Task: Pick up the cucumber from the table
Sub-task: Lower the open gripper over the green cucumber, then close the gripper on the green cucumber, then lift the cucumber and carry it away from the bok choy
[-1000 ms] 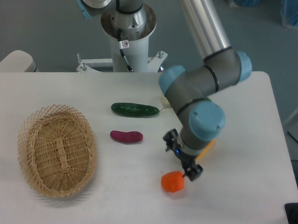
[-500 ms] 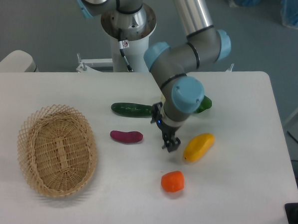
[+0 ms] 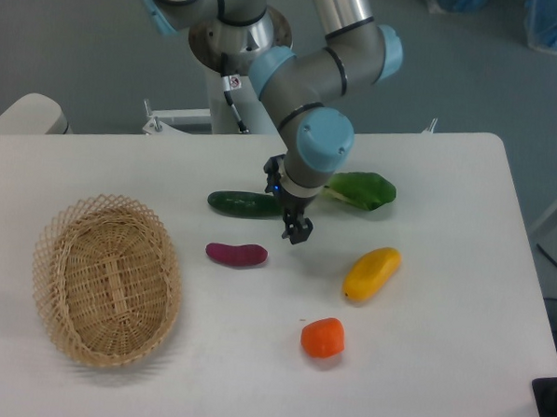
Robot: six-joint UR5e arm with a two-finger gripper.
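Observation:
The cucumber (image 3: 242, 204) is dark green and glossy and lies lengthwise on the white table (image 3: 438, 366), left of centre. My gripper (image 3: 296, 231) hangs just off its right end, covering that tip, with the fingertips slightly nearer the front edge than the cucumber. The jaws look open and hold nothing.
A purple oblong vegetable (image 3: 237, 254) lies just in front of the cucumber. A leafy green vegetable (image 3: 361, 189) sits right of the gripper, with a yellow fruit (image 3: 371, 273) and an orange fruit (image 3: 323, 338) further forward. A wicker basket (image 3: 107, 278) stands at the left.
The arm has swung from the orange fruit at the front, back and to the left, and the gripper now sits at the cucumber's right end. No object has moved.

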